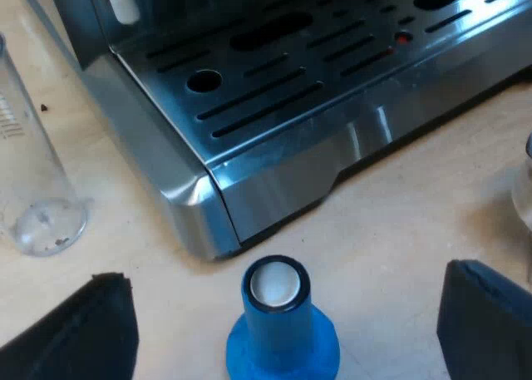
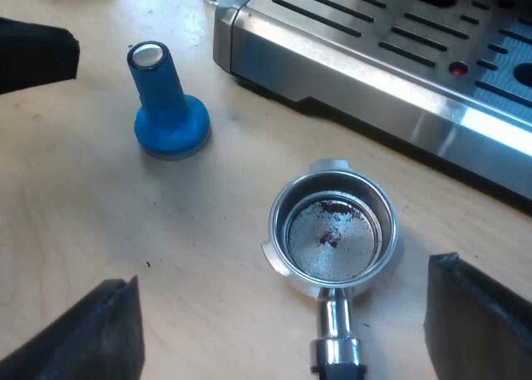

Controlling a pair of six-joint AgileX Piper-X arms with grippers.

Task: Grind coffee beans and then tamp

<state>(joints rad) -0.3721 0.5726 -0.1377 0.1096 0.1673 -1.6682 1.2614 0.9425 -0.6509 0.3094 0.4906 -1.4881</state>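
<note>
Black fingers (image 1: 75, 334) of the left hand (image 1: 284, 276) stand wide apart and grip nothing, one to each side of the blue tamper (image 1: 281, 326). It stands upright on its broad base on the pale surface (image 1: 399, 222), a whitish round cap topping its stem, and neither finger touches it. Just beyond it is the corner of the espresso machine (image 1: 274, 176), whose slotted steel drip tray (image 1: 249, 89) shows a small red dot among the slots. A clear measuring glass (image 1: 33, 189) stands beside that corner (a few dark specks sit at its bottom). The right hand (image 2: 283, 276) is likewise spread wide and holds nothing, hovering over the metal holder (image 2: 332, 230), which lies loose on the surface near the machine's front edge. Its round basket faces up and is nearly bare, with only a thin smear of dark grounds on the floor. Its shiny neck runs back toward the camera between the two fingers, without touching either. From this side the tamper stands apart from the holder, near the machine's corner.
</note>
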